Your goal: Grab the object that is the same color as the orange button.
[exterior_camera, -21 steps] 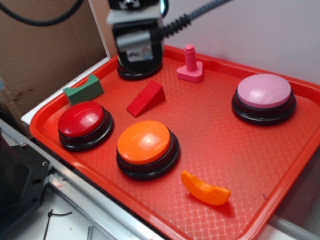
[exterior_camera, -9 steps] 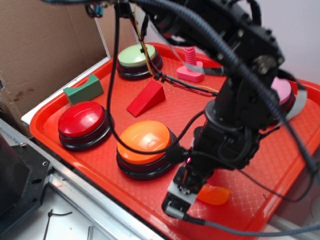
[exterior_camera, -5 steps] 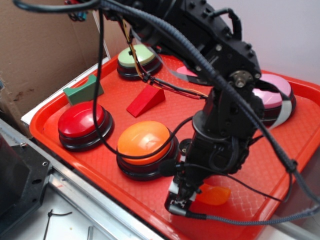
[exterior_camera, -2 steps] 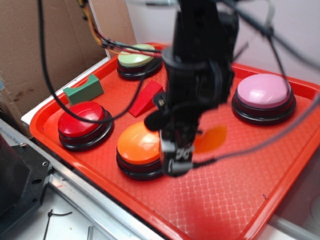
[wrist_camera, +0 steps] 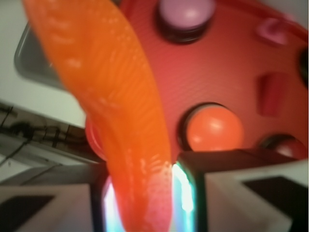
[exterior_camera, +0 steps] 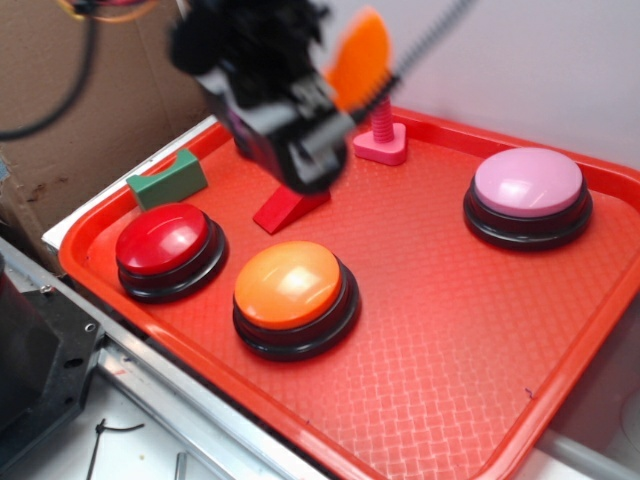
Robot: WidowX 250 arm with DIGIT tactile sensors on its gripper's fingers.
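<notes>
The small curved orange object [exterior_camera: 360,57] [wrist_camera: 116,111] hangs high above the back of the red tray [exterior_camera: 440,330], clamped between the jaws of my gripper [exterior_camera: 318,100] [wrist_camera: 145,198]. In the wrist view it fills the left half, running from the jaws out toward the top. The orange button [exterior_camera: 291,285] [wrist_camera: 214,128] stands on the tray's front left, well below the gripper. The arm is blurred in the exterior view.
A red button [exterior_camera: 165,242] sits left of the orange one and a pink button [exterior_camera: 527,185] at the right. A red wedge [exterior_camera: 285,208], a green block [exterior_camera: 168,178] and a pink bolt [exterior_camera: 382,130] lie toward the back. Cardboard stands at the left.
My gripper closed on the orange object at the tray's front right, lifted it, and has swung up and back to the left with it.
</notes>
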